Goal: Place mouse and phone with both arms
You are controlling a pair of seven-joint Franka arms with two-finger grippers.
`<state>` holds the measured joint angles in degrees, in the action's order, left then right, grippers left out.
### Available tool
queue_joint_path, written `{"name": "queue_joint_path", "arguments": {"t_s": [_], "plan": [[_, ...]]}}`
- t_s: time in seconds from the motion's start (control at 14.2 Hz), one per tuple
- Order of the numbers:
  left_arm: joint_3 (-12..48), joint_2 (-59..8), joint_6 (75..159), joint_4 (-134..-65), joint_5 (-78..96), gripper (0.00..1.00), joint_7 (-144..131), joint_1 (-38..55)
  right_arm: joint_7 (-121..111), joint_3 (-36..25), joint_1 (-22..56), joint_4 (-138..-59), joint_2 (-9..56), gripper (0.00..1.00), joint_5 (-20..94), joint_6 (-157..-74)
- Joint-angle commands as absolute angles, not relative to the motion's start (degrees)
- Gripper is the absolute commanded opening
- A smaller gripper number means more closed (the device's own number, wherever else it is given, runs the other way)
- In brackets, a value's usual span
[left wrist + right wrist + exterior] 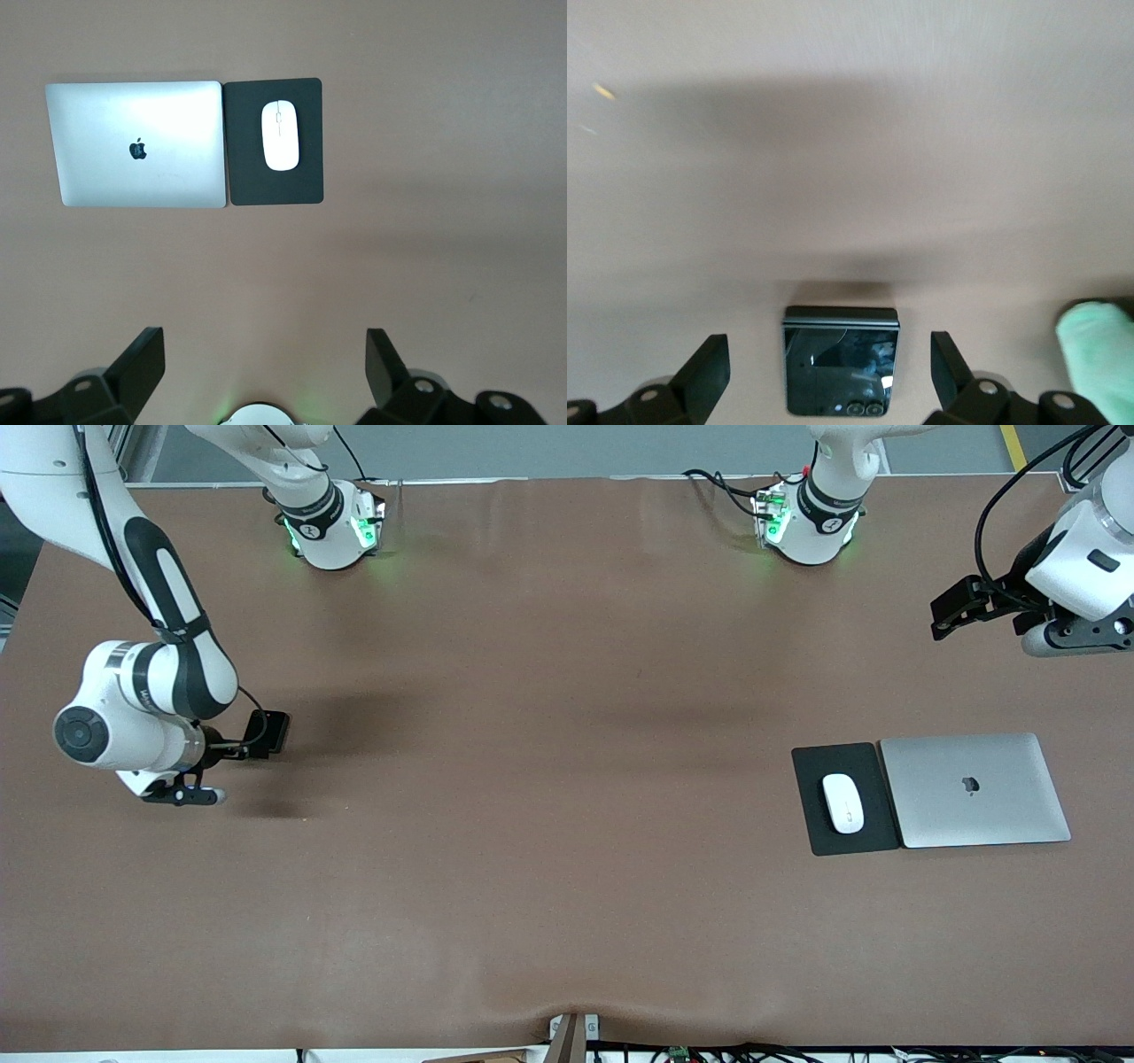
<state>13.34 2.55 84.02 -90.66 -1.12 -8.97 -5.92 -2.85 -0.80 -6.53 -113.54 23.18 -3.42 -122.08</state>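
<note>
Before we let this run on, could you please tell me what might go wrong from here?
1. The phone lies flat on the table between the open fingers of the right gripper, untouched. A low, thin slab may slide or tip when squeezed.
2. The mouse is smooth and rounded, so it could slip from the left gripper, which hangs open over bare table.
3. The mouse pad abuts the laptop; a finger might strike the laptop.

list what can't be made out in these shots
1. phone: front view, hidden under the right gripper, which hangs open over it.
2. pale green shape: right wrist view, blurred and cut by the picture's edge, so it cannot be named.
3. left gripper, open over the table at the left arm's end: front view, partly cut off by the edge.
</note>
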Motion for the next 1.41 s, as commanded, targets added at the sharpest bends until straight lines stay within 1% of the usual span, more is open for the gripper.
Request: {"name": "queue_joint_path", "arguments": {"t_s": [0.0,0.42,0.77,0.85,0.99,1.2,1.27,1.34], "plan": [[13.36,3.60,84.55,-91.41,0.09,1.00,-7.82,-6.42,-3.25,-0.53,-4.93,-105.06,23.20,1.00,-3.43,-113.15],[13.45,3.60,84.64,-91.32,0.09,1.00,-7.82,-6.42,-3.25,-0.61,-2.55,-85.38,23.29,1.00,-2.03,-99.52],[13.36,3.52,84.64,-91.41,0.09,1.00,-7.74,-6.42,-3.34,-0.53,-1.93,-68.15,23.12,1.00,-2.64,-83.62],[13.45,3.52,84.64,-91.23,0.09,1.00,-7.82,-6.42,-3.34,-0.44,-1.93,-65.42,22.94,1.00,-2.64,-81.50],[13.45,3.52,84.64,-91.32,0.00,1.00,-7.82,-6.42,-3.08,-0.53,-1.67,-63.38,22.24,1.00,-2.55,-78.32],[13.45,3.52,84.64,-91.14,0.09,1.00,-7.73,-6.42,-2.81,-0.35,-1.32,-63.46,17.07,1.00,-0.97,-77.44],[13.36,3.52,84.64,-90.97,0.00,1.00,-7.73,-6.42,-2.55,-0.35,-1.14,-63.72,15.40,1.00,-0.88,-75.43],[13.36,3.52,84.64,-90.97,0.00,1.00,-7.73,-6.42,-2.29,-0.26,-0.53,-63.81,14.08,1.00,-0.79,-71.76]]}}
